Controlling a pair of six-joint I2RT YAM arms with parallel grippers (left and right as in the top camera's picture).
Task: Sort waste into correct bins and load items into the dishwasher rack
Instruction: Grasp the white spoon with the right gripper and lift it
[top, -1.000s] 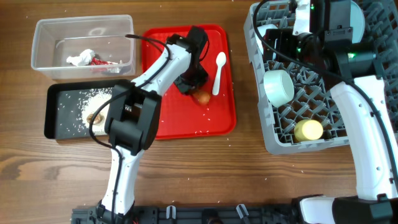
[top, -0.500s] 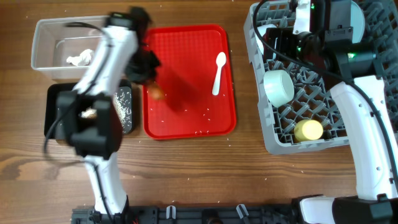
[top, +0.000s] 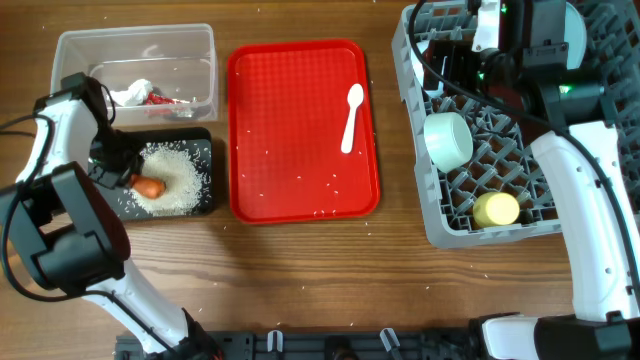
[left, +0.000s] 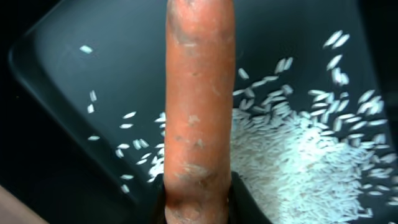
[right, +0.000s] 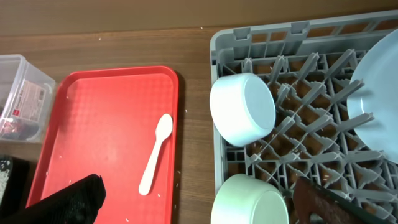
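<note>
- The left hand is clenched on the carrot. In the left wrist view its two dark fingers press the near end from either side.
- The carrot sticks straight out from that grip, over the black tray and its heap of rice.
- From overhead the orange tip shows at the left edge of the heap. Whether it touches the grains or hangs just above them I cannot tell.
- Loose grains lie scattered across the tray's dark floor around the main pile.
- The right hand is spread wide and holds nothing. Its dark fingers show only at the bottom corners of the right wrist view.
- It sits above the left edge of the rack, and touches nothing that I can see.
- In the rack a light blue bowl and a pale green bowl lie tipped on their sides among the pegs.
- A plate stands on edge at the right, and a yellow cup sits near the front.
- The white spoon lies alone on the red tray, among a few stray rice grains.
- The clear tub behind the black tray holds the tissue, with the red wrapper just beside it.
- All of it rests on the wooden surface.
</note>
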